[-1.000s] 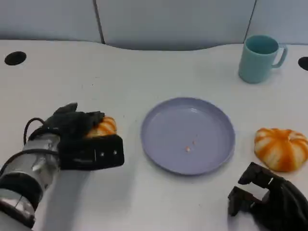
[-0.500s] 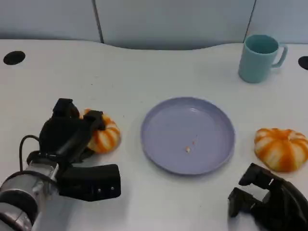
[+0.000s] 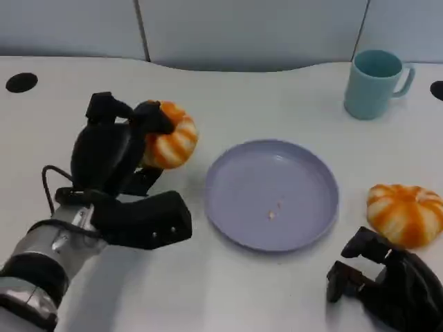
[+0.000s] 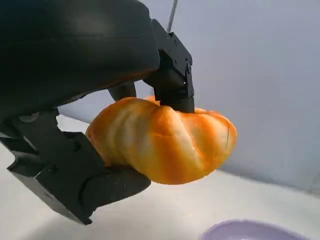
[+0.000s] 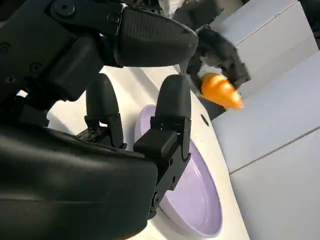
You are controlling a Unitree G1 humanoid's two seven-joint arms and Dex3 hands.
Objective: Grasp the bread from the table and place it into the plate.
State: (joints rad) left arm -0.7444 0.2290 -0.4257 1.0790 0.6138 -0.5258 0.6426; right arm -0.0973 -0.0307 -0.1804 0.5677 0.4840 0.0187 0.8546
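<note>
Head view: left hand (image 3: 114, 162), raised off the bench (image 3: 208, 290), fingers wrapped round a bread roll (image 3: 169, 135). Left wrist view confirms the grip: one finger pressed on the roll's top, thumb and palm cupping it from beneath, the roll (image 4: 160, 140) clear of the surface. Grip looks secure enough for carrying, judged from the contact on opposite sides.

Plate (image 3: 270, 238): lavender, round, lying just beside the left hand toward the robot's right; bare apart from a few crumbs. The roll hangs near the plate's rim but not yet over it, so the carry is partway done; what remains is a short move across and a release.

Right hand (image 3: 387, 290): low at the far side of the plate from the left hand, fingers curled in, grasping nothing, parked out of the way.

Second bread roll (image 3: 405, 213): on the bench just beyond the right hand, untouched.

Mug (image 3: 374, 83): teal, upright, well beyond the plate, away from the carry path.
</note>
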